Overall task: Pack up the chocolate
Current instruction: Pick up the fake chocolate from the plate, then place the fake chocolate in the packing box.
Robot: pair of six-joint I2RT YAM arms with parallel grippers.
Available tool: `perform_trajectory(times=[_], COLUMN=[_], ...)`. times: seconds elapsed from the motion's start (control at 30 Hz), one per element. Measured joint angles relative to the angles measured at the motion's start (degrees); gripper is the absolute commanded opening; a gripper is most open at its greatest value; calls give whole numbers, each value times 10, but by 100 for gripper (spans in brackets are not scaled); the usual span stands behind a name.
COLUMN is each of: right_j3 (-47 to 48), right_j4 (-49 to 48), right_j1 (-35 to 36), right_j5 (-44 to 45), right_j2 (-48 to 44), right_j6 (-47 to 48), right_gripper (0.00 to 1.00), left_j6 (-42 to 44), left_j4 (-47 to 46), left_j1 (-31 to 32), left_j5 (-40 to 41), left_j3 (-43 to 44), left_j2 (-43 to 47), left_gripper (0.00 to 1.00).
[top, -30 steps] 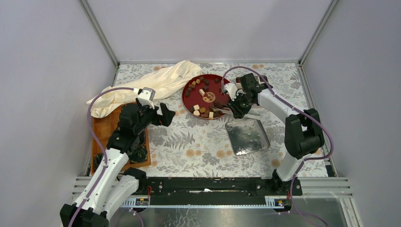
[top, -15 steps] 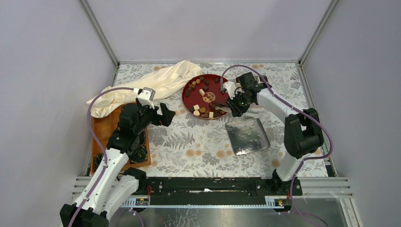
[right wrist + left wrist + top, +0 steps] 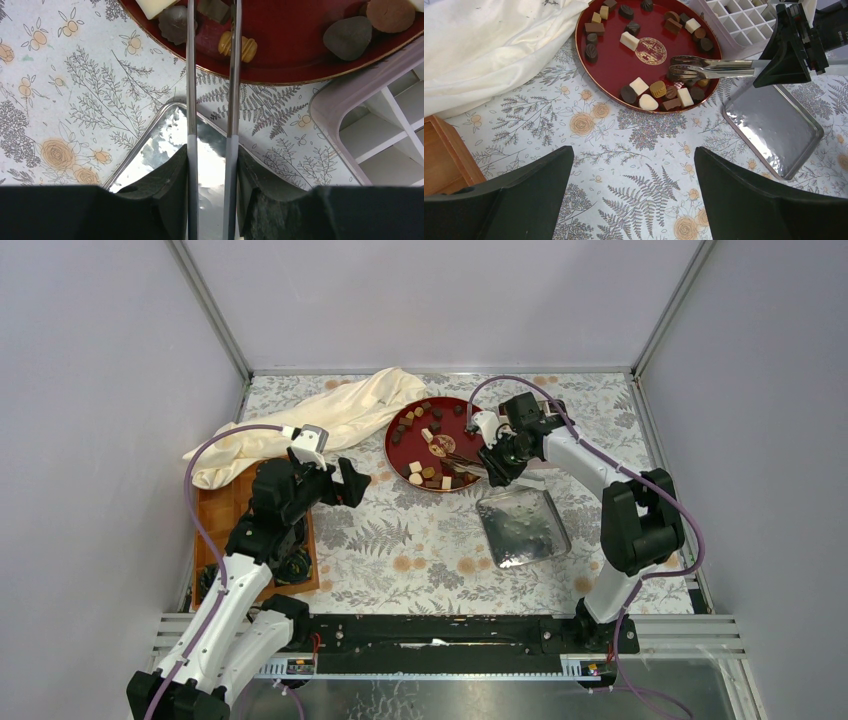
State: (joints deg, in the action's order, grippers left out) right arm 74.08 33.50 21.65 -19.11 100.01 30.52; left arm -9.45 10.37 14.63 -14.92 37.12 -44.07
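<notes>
Right wrist view: right gripper (image 3: 211,167) clamped on metal tongs (image 3: 190,75), pushed farther than a second ago over the chocolate (image 3: 640,86) on the red tray (image 3: 614,65); left gripper (image 3: 633,152) gapes wide, unmoved.

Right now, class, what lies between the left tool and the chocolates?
Only bare flowered tablecloth, then the near rim of the red plate; the left wrist view shows it.

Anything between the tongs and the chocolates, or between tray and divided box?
Nothing visible. The tongs have their tips among the chocolates on the red tray, and the divided box sits beside its rim.
</notes>
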Motion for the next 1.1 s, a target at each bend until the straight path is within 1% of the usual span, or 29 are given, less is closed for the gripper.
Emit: perform_trajectory(times=[0.27, 0.4, 0.6, 0.93, 1.1], right_j3=[0, 0, 0, 0, 0], right_j4=[-1, -3, -5, -2, 5], right_j1=[-6, -24, -71, -174, -192], right_j5=[-2, -14, -15, -7, 2], right_j2=[-14, -33, -49, -94, -108], right_j6=[-7, -11, -16, -13, -4], right_gripper=[16, 16, 16, 15, 15], left_j6=[0, 0, 0, 0, 0], left_j4=[0, 0, 0, 0, 0], left_j1=[0, 0, 0, 0, 0], left_j5=[0, 0, 0, 0, 0], left_j3=[0, 0, 0, 0, 0], left_j2=[0, 0, 0, 0, 0], left_gripper=[99, 99, 99, 99, 99])
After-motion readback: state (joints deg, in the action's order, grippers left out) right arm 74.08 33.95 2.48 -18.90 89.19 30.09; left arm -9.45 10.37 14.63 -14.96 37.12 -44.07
